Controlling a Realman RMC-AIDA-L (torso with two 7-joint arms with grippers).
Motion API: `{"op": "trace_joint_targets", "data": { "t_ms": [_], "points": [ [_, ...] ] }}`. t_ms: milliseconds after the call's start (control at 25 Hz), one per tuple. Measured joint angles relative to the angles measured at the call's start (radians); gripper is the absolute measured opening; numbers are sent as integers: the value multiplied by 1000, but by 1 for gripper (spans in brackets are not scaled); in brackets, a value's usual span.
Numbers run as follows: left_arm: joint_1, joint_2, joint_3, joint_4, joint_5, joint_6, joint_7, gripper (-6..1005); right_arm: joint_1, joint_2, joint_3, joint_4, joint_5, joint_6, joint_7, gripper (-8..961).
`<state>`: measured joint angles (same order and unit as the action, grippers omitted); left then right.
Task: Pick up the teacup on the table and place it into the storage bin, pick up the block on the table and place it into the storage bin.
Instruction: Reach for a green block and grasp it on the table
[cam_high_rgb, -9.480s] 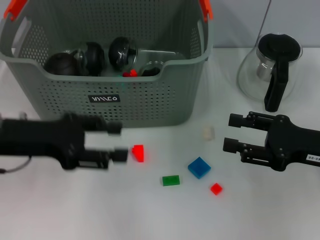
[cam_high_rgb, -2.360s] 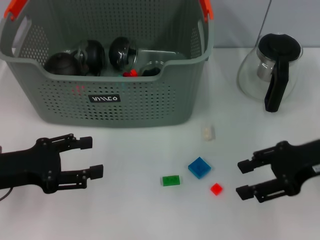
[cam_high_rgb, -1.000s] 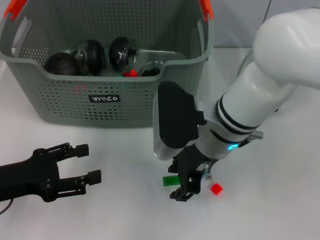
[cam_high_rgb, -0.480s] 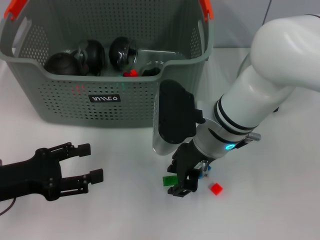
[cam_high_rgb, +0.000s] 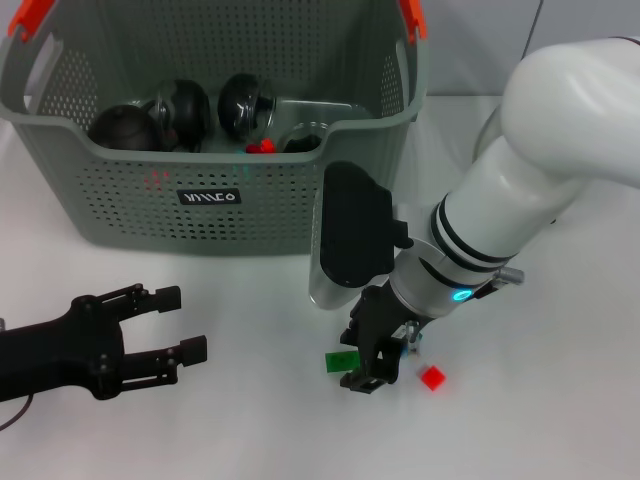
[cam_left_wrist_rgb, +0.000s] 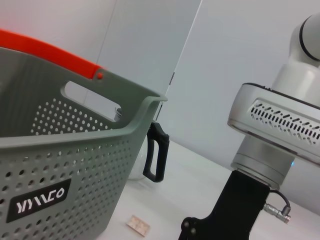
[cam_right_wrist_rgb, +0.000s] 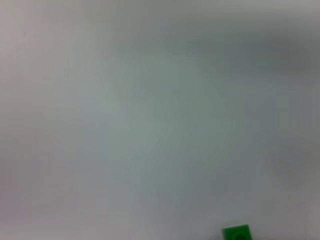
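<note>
Grey perforated storage bin (cam_high_rgb: 250, 200) sat at the back left of the white table (cam_high_rgb: 250, 430), orange handle ends up top, black label on its front. Inside it I saw dark round teacups (cam_high_rgb: 180, 112) side by side and a small red piece (cam_high_rgb: 261, 146) near the front wall.

My right gripper (cam_high_rgb: 372, 362) was down at the table surface in front of the bin's right corner, arm bent over it from the right. Its black fingers pointed down right by the green block (cam_high_rgb: 341, 360), which lay flat on the table, partly covered by the fingers. I could not tell whether the fingers were spread or pinching the block. Right wrist view showed mostly blurred table plus the green block (cam_right_wrist_rgb: 237, 233) at the edge.

Red block (cam_high_rgb: 432, 377) lay just beside that gripper, on its right. A bit of blue block (cam_high_rgb: 405, 341) peeked out behind the fingers.

My left gripper (cam_high_rgb: 180, 322) hovered low over the table, front left, fingers spread apart, gripping nothing, well apart from the blocks.

Left wrist view caught the bin (cam_left_wrist_rgb: 75, 165), a black teapot handle (cam_left_wrist_rgb: 156, 157) behind it, and a small pale block (cam_left_wrist_rgb: 138, 225) on the table.
</note>
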<state>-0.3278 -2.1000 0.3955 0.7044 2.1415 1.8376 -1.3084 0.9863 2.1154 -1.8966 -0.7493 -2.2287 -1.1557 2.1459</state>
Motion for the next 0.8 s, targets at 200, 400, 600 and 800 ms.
{"op": "trace_joint_targets", "data": {
  "t_ms": [200,400,600,800],
  "points": [
    [-1,0,0,-5,0,-3,0,848,3,0,-2,10,15,-6,-1,531],
    [-1,0,0,-5,0,-6,0,848,3,0,-2,9,17,-30,2,532],
    [-1,0,0,-7,0,-12,0,848,2,-2,2,7,18,-28,4,532],
    [-1,0,0,-8,0,-12,0,848,2,-2,-2,10,18,-11,6,530]
  ]
}}
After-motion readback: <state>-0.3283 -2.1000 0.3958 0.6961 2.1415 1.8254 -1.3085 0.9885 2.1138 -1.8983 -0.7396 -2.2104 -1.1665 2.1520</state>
